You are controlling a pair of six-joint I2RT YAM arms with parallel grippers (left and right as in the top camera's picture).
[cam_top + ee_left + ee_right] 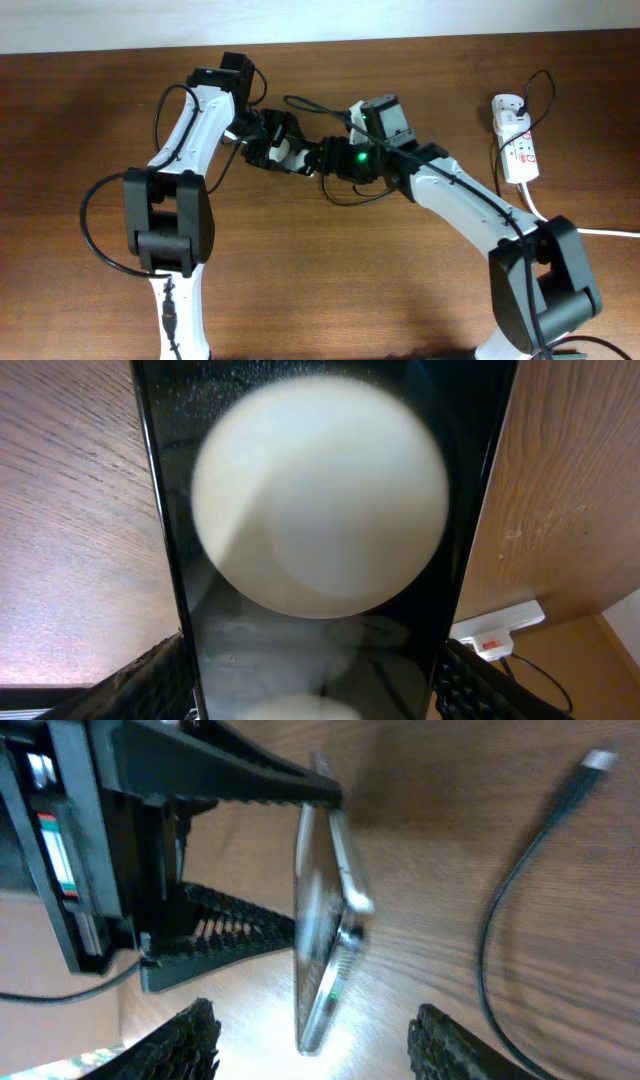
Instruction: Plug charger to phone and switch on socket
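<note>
- While the left gripper (312,660) holds it, the phone (320,490) is up near the middle of the table (330,290), where the two arms meet.
- Its black face fills the left wrist view. One big white circle is on it, and a bit of another shows at the bottom.
- The left fingers (160,680) press on the phone's two long sides, one on each side. They are closed tight on it.
- In the right wrist view the phone shows its thin edge. It stands on its side and does not lie flat.
- The right gripper (310,1020) is just in front of the phone. Its fingers (190,1040) are wide apart. The near end of the phone shows in the gap, but the fingers do not touch it. They hold nothing.
- The charger (490,940) is a thin black cable that runs over the wood beside the phone. Its small tip (598,760) is apart from the phone.
- The socket (518,145) is a long white strip with red marks, far off at the right side of the table.
- A white plug (505,105) sits at its top end, and a thin black cable loops beside it.
- A thick white cord (545,215) runs from the socket's lower end to the right edge.
</note>
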